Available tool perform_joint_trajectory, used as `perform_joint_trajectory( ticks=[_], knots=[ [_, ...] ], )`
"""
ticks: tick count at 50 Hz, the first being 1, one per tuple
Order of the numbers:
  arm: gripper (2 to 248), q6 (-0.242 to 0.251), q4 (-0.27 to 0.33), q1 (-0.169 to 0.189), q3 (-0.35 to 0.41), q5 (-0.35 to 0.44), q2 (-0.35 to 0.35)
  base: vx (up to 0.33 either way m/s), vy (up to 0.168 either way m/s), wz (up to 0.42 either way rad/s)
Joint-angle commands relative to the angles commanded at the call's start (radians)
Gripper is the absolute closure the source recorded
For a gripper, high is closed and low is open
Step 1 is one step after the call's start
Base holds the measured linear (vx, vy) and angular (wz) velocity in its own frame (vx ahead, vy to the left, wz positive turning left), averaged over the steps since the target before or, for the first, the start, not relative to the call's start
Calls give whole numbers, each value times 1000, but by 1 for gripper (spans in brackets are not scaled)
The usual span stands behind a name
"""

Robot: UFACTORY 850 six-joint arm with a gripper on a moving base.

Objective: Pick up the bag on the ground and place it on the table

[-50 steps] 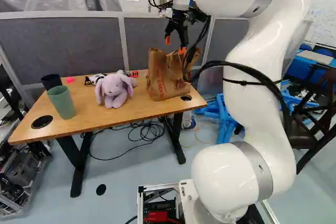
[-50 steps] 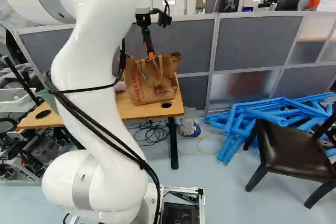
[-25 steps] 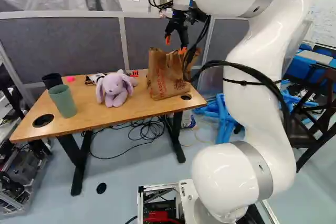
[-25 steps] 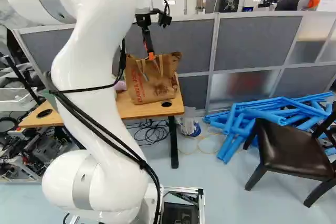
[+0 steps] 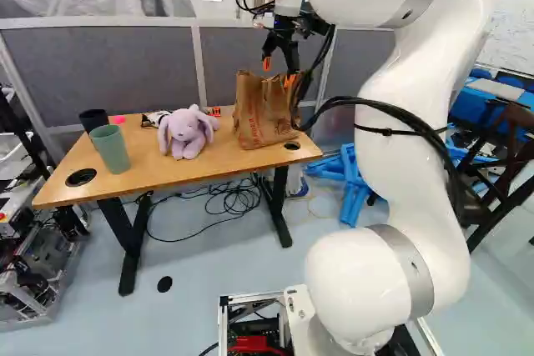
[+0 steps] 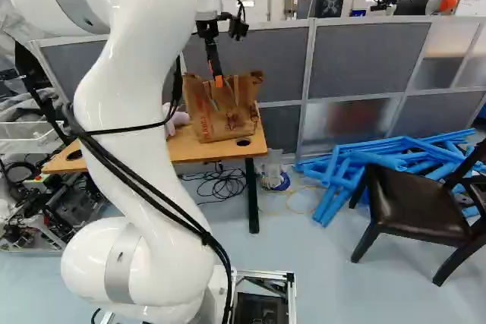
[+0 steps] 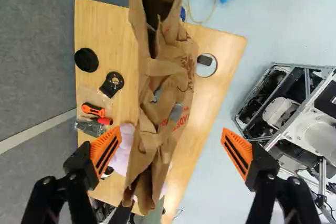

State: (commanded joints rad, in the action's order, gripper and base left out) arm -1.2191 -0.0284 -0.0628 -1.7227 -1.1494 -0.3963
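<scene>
Base [image 5: 298, 310] has moved since prev. frame; our arm [image 5: 400, 172] kept its pose. We've got gripper [image 5: 279, 72] open wide, bag [image 5: 263, 118] btwn fingers [image 7: 105, 150], ungripped, still upright on tbl [image 5: 200, 170] near bunny [image 5: 188, 132].

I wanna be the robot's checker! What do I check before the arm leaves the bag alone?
1. Bag on the table: ok, it stands on the top.
2. Fingers open: ok, they're wide apart.
3. Fingers not touching the bag or its handles: cannot tell.
4. Black cable on the arm not rubbing the bag: cannot tell; it passes in front.
5. Toy bunny sitting up: ok.
6. Green cup standing: ok.
</scene>
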Motion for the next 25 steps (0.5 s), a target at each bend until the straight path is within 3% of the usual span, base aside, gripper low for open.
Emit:
perform_joint_trajectory(
  ticks=[25],
  knots=[
    [3,0,0,0,0,0,0,-128,1,6]
  ],
)
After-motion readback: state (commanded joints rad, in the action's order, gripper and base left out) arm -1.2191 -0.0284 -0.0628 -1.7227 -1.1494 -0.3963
